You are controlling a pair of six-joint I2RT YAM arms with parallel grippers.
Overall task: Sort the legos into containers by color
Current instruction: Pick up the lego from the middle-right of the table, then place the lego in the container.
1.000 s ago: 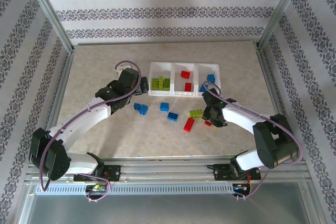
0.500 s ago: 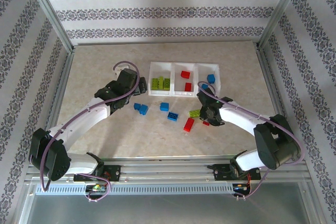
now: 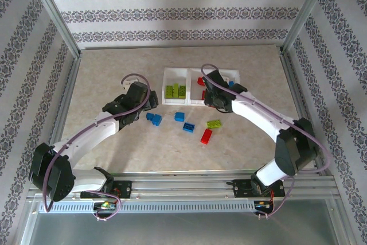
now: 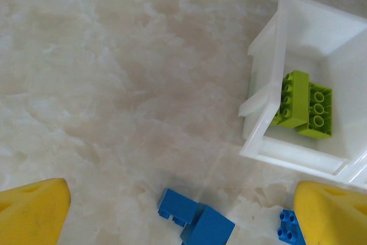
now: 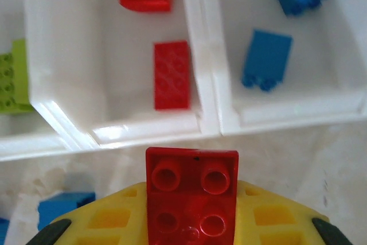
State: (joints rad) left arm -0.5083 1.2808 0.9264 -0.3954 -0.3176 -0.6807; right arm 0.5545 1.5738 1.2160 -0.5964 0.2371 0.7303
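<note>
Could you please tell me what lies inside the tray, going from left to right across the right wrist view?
A lime green brick at the left edge → two red bricks → two blue bricks.

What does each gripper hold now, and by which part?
The right gripper holds a small red lego by its near end; the far end sticks out. The left gripper is open and holds nothing.

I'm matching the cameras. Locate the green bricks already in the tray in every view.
Top external: green bricks in the left compartment of the white tray, just above centre.
Left wrist: right of centre, inside that compartment.
Right wrist: cut off at the left edge, mid-height.
Shared landmark: the tray's left compartment wall.
</note>
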